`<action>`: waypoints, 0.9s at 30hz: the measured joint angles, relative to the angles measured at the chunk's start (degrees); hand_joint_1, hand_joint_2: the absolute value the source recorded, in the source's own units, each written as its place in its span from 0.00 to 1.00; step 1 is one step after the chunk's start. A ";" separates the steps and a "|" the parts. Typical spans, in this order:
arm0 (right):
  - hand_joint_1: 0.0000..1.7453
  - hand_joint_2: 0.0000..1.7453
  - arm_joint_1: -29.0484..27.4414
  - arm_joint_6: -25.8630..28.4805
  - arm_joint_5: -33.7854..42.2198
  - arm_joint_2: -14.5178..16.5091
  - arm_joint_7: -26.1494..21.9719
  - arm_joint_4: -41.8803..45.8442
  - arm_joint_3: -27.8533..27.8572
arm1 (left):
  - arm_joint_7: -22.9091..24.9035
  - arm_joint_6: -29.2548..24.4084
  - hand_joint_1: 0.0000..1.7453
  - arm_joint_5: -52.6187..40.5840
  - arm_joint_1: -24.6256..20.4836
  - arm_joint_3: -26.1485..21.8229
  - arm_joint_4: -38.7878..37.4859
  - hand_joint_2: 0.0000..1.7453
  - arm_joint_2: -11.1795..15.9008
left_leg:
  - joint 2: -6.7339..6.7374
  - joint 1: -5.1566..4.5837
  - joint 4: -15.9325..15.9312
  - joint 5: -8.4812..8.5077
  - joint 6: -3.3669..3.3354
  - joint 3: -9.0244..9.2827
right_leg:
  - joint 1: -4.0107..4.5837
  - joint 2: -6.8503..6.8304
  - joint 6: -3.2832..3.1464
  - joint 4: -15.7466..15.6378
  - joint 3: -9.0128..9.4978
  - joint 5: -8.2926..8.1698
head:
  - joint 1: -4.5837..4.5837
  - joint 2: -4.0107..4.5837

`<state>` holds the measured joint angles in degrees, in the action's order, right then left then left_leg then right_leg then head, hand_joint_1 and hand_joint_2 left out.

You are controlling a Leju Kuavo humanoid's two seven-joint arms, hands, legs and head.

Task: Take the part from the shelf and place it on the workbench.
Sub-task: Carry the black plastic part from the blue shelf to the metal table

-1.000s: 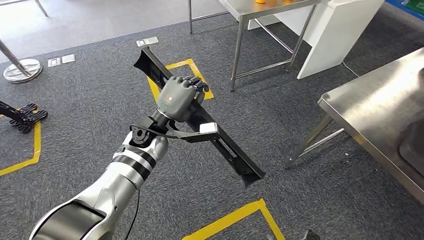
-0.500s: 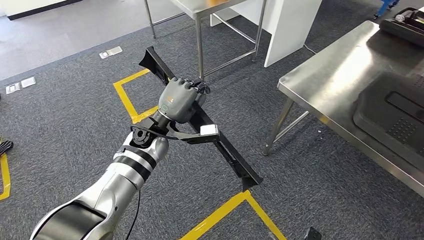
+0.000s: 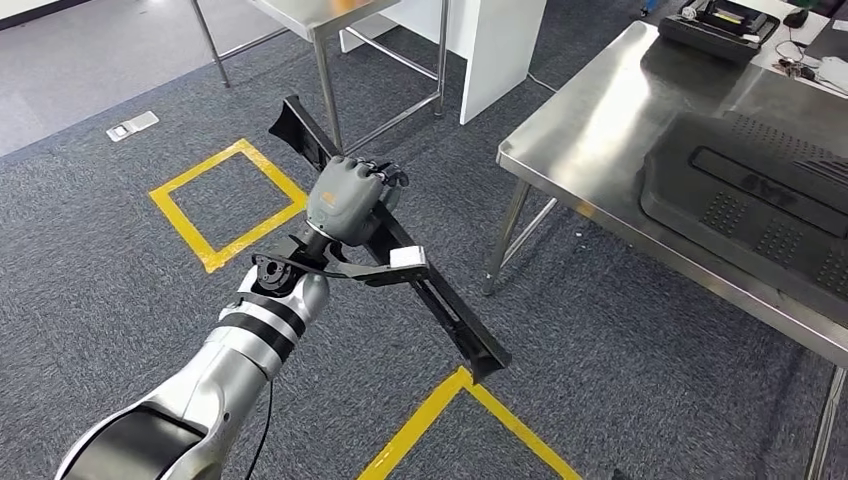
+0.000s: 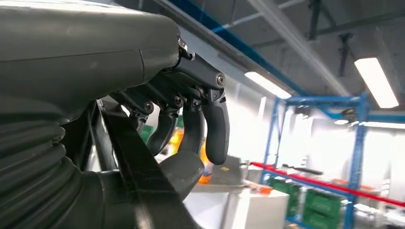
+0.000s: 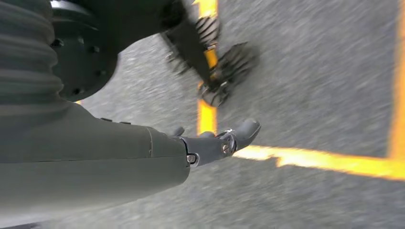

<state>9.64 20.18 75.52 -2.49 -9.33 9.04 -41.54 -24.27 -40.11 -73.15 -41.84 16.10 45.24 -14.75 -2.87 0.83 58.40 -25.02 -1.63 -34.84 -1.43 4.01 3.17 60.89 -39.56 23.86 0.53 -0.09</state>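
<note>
The view has swung round since the earlier frame: the workbench (image 3: 600,130) now fills the right side, far more of its steel top showing, and that is the camera turning with the robot, not the things moving. The left hand (image 3: 345,200) holds the same pose, fingers wrapped round the middle of the part (image 3: 440,300), a long black bar carried out in front over the carpet, one end pointing away, the other angled down towards the yellow tape (image 3: 440,410). In the left wrist view the fingers (image 4: 215,129) curl over the bar. The right hand (image 5: 215,143) hangs over the floor, fingers out flat, holding nothing.

The risks, as I read it: the grip is mid-bar, so a sharp turn could swing the long ends, and the near end could clip the bench leg (image 3: 505,235) or edge on approach. A dark mat (image 3: 760,190) already takes up much of the top, so the landing spot is tight.

Count: one part, one workbench, one mat, one tray (image 3: 715,25) at its far corner.
</note>
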 joint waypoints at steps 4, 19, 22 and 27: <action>0.00 1.00 -1.66 0.48 -1.62 0.40 2.09 -0.01 -0.95 | -0.48 0.00 1.00 0.16 1.20 -0.70 0.62 1.00 0.58 | 3.41 -0.27 -0.11 -0.19 -0.57 0.10 | 0.07 -3.45 0.23 12.78 -6.49 4.33 | -0.25 0.00; 0.00 1.00 -4.26 2.66 -5.71 1.48 9.96 -0.09 -6.50 | -1.75 0.00 1.00 1.93 4.23 -3.87 3.57 1.00 3.61 | 2.73 -0.39 16.18 -9.43 2.37 -6.28 | -0.06 -2.36 -1.96 -4.02 3.68 -1.62 | 0.26 0.00; 0.00 1.00 -4.41 2.66 -6.05 1.74 10.79 -0.10 -7.25 | -2.02 0.00 1.00 2.12 4.77 -4.32 3.72 1.00 3.99 | 1.88 -0.01 10.71 -4.91 2.33 -4.12 | -0.17 0.15 -1.92 -3.71 3.70 -1.60 | 0.28 0.00; 0.00 1.00 -4.54 2.36 -6.20 1.98 10.51 -0.14 -7.99 | -2.68 0.00 1.00 2.97 4.65 -4.68 4.29 1.00 4.19 | -1.05 0.31 1.31 -1.57 1.86 0.61 | -0.16 3.44 -0.41 -3.31 2.48 -2.04 | 0.21 0.00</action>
<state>5.10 22.54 69.31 -0.51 1.18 8.90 -49.53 -26.95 -40.11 -70.18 -37.19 11.42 49.53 -10.56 -3.92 1.14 59.71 -26.59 0.23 -34.23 -1.59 7.45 2.75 57.58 -37.08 21.82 0.74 -0.09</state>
